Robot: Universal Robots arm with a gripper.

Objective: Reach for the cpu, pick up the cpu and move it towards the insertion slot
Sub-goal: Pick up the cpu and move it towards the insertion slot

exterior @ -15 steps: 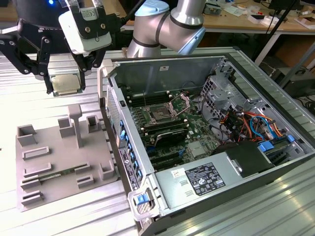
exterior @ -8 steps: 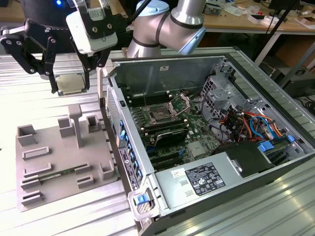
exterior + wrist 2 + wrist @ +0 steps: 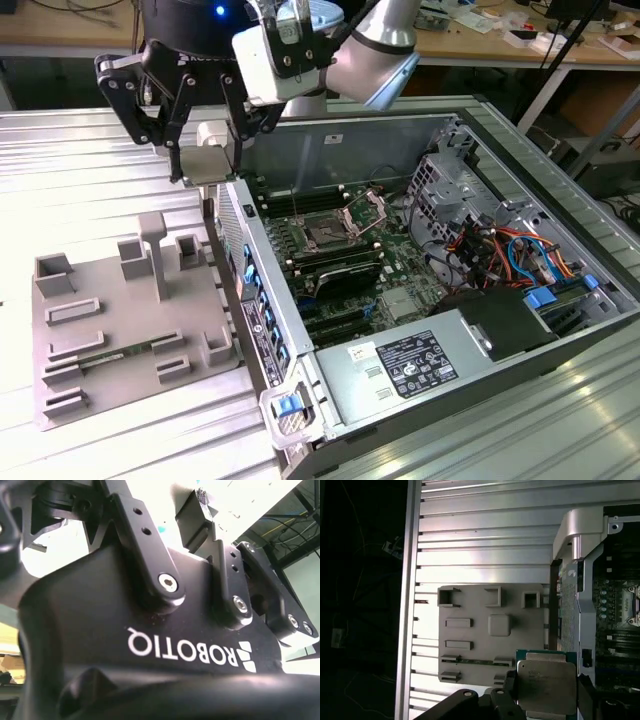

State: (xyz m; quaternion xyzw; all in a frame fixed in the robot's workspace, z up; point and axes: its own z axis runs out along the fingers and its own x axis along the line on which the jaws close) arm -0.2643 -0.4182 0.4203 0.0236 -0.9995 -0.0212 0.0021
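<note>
Silvery cpu (image 3: pixel 547 687) sits pinched by its edges in the closed-down gripper (image 3: pixel 206 172), probably light, stiff, slick and fragile underneath, with the slot (image 3: pixel 325 236) well below it.

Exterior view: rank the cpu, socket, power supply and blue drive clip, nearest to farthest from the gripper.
1. cpu: clamped in the gripper, over the case's edge.
2. socket: on the board, mid-case.
3. power supply: low in the view, at the case's front.
4. blue drive clip: far toward the exterior view's right.
</note>
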